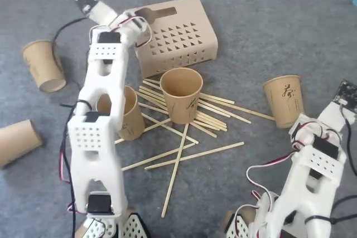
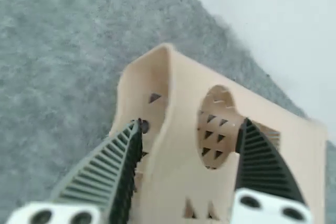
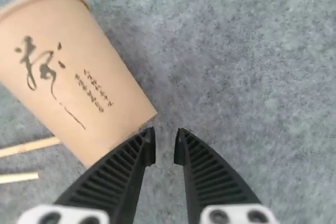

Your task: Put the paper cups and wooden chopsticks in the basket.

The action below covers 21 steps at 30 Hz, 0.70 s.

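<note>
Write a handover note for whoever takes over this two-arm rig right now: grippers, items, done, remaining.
Left gripper: open, straddling the end wall of the basket, which lies tipped on its side.
Right gripper: all but shut, empty, beside the toppled right cup.
Centre cup and arm-side cup stand among the scattered chopsticks; toppled cups lie far left.
Done: nothing seen in the basket.
Left: right the basket, load everything.

Overhead; wrist cams close: basket (image 2: 178, 103), cup (image 3: 68, 77).
</note>
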{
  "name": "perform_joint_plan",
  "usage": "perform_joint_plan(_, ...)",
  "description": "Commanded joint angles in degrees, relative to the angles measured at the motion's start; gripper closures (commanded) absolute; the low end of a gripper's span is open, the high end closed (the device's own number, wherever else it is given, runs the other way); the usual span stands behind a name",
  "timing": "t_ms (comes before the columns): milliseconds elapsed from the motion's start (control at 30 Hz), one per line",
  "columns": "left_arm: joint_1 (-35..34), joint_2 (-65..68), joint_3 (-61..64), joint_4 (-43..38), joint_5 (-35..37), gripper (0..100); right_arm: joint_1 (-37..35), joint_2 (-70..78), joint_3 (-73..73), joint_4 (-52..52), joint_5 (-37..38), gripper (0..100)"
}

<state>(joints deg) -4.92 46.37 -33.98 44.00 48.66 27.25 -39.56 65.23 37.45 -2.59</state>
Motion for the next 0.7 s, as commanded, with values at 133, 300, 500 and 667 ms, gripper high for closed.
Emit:
perform_joint_plan(133,1.2,5.8,-14.2,3.5,0.6,93,-1.9,-12.0,5.5,-3.1,1.4,92.6)
perform_joint_plan(300,1.1,6.9,-19.1,9.6,0.6,99,-2.2,-17.4,8.3,-3.0,2.5,92.6)
perform_joint_plan(500,1.4,6.0,-30.0,25.7,-2.9,99,-2.9,-17.7,8.5,-3.0,2.6,92.6)
perform_joint_plan(667,1.6,6.1,-40.0,36.0,-3.3,99,-2.9,-17.7,8.6,-2.9,2.6,92.6)
